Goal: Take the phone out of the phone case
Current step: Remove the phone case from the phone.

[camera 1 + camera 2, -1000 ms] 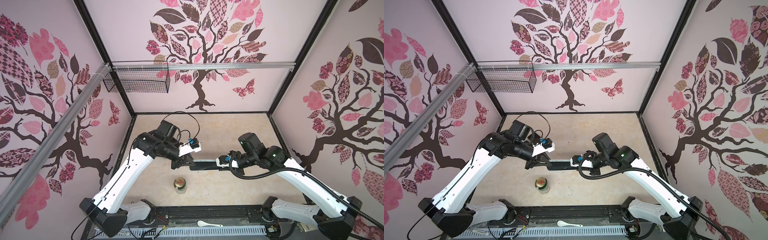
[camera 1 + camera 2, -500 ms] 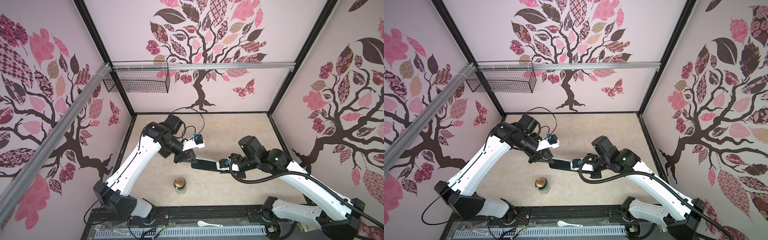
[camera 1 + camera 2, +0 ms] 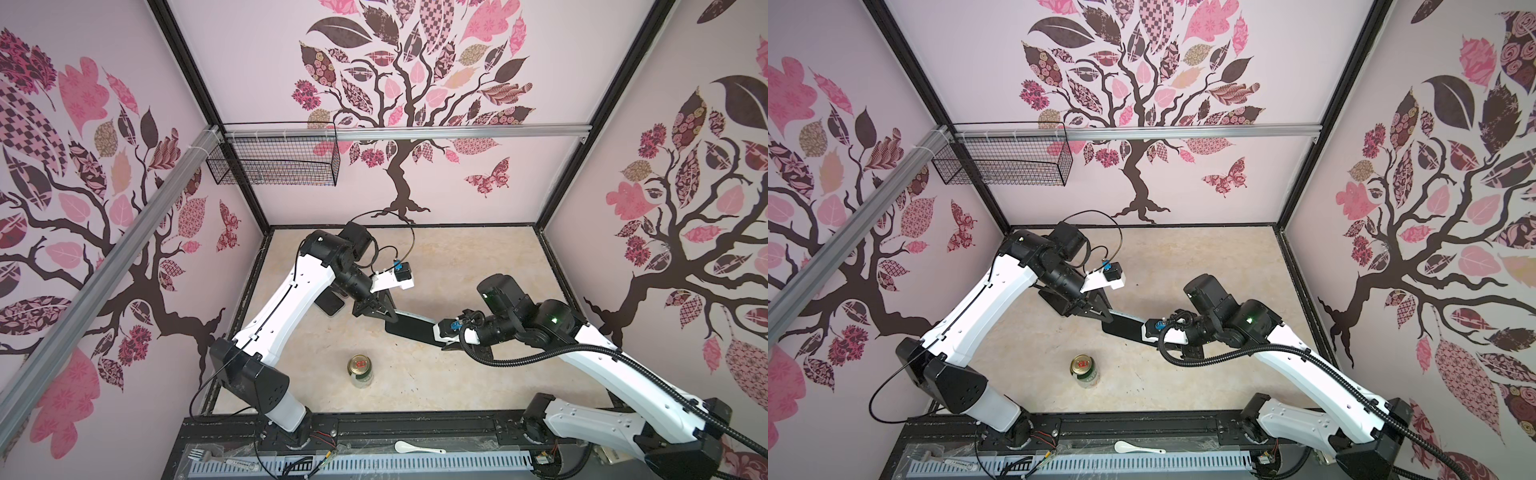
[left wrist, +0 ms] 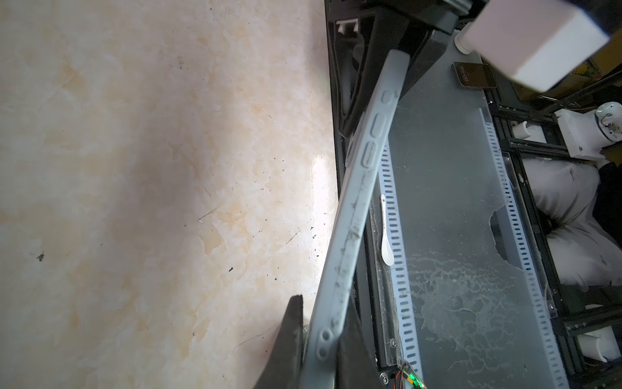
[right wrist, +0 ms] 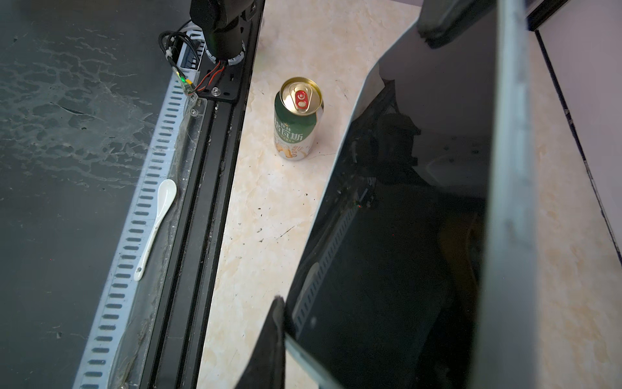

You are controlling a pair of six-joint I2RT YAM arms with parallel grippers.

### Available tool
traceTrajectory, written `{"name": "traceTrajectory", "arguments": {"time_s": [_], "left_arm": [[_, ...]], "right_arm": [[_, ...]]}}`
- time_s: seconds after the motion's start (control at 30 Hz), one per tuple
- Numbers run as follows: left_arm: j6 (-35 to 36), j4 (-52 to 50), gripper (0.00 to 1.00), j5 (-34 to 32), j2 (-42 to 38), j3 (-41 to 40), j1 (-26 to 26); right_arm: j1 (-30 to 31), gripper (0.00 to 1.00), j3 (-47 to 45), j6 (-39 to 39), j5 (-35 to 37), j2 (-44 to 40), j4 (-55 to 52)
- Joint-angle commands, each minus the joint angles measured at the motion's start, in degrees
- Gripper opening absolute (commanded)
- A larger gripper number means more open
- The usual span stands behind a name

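The phone, a glossy black screen (image 5: 404, 252), sits inside its grey phone case (image 5: 508, 168). In both top views the cased phone (image 3: 415, 328) (image 3: 1125, 326) hangs slanted above the table between the two arms. My left gripper (image 3: 388, 318) (image 3: 1106, 318) is shut on its far-left end. In the left wrist view both dark fingers (image 4: 292, 323) press the case's grey edge (image 4: 356, 208). My right gripper (image 3: 442, 338) (image 3: 1152, 336) is shut on the opposite end. In the right wrist view only one finger (image 5: 272, 336) shows and the other is hidden behind the phone.
A green drink can (image 3: 359, 370) (image 5: 298, 121) stands upright near the table's front, below the phone. A dark flat slab (image 3: 332, 305) lies on the table under the left arm. A white spoon (image 3: 415, 448) rests on the front rail. A wire basket (image 3: 274, 162) hangs at the back left.
The held phone has turned from level to slanted: its left end went toward the back, its right end toward the front. The left arm has swung back. Both grips are unchanged.
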Motion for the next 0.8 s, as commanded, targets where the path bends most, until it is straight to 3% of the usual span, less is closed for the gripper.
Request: {"name": "traceTrajectory", "arguments": {"time_s": [0.0,0.4,0.77], "left_arm": [[-8.6,14.0,0.0,-2.2,5.6,3.7,1.5],[-5.8,11.7,0.0,1.6,8.6,5.3,1.5],[1.3,4.9,0.0,8.6,8.0,4.9,0.8]], "right_arm": [[5.9,0.05,3.6,-5.3,-17.1,-0.6,11.9],[6.6,0.02,5.2,-5.9,-16.1,1.1,13.3],[6.6,0.0,2.8,-5.9,-5.7,-1.4,23.6]]}}
